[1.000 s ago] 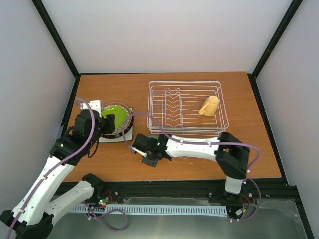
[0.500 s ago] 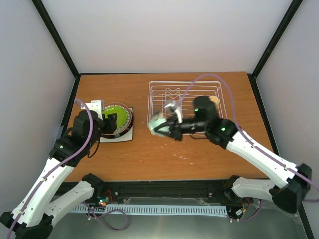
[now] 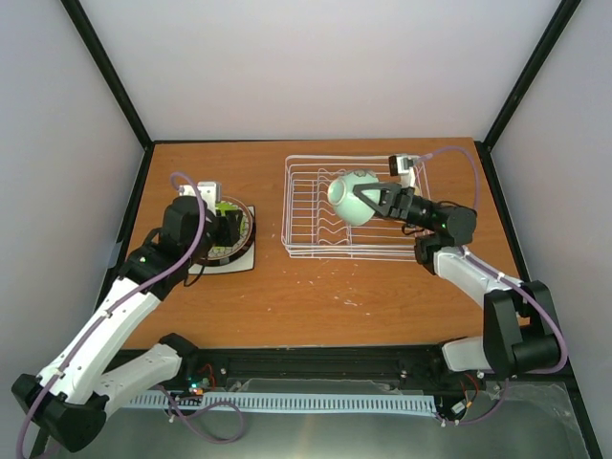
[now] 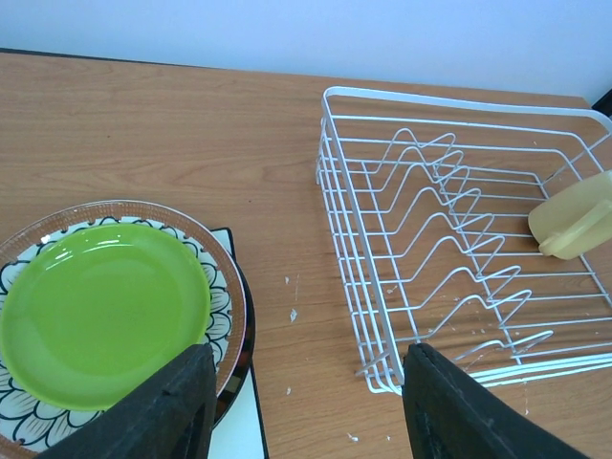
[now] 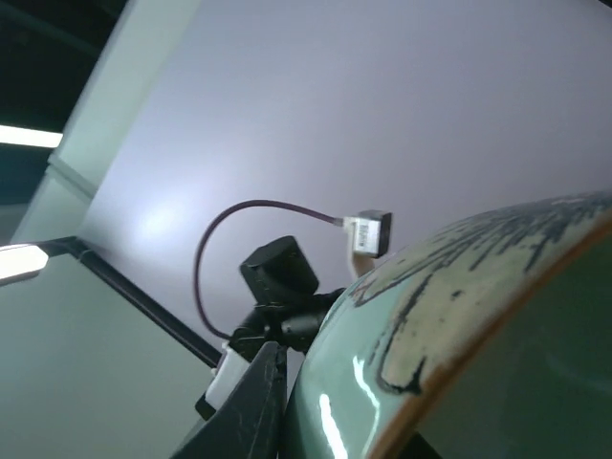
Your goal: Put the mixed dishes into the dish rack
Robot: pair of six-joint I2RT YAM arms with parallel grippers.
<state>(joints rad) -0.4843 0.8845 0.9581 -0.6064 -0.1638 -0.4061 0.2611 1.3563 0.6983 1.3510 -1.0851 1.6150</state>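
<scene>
While the right gripper [image 3: 371, 202] hangs over the dish rack [image 3: 356, 256], its jaws are pinching the wall of the mint-green bowl [image 3: 351, 196]. The bowl is tipped on its side with its rounded outside facing 9 o'clock in the top view. It sits over the middle of the rack, a bit toward 12 o'clock, and I honestly can't tell if it's touching the wires. In the right wrist view it's just a big curve of pale green with a brownish rim and dark crackle marks, plus one dark finger [image 5: 251, 406] against the outside. The yellow handled mug [image 4: 575, 228] is lying on its side in the rack's 3 o'clock end, near the wavy dividers [image 4: 449, 239]. Over at 9 o'clock from the rack is the plate stack. The lime-green plate [image 4: 100, 311] is on top of the brown floral-patterned plate [image 4: 222, 287], a dark edge of another plate peeks out under that, and the white square plate [image 4: 239, 432] is at the bottom, flat on the bench [image 3: 382, 296]. The left gripper [image 4: 308, 378] hovers over the stack's 3 o'clock edge with its jaws spread apart, and the plate rims, bare bench and a corner of the dish rack show between them.
</scene>
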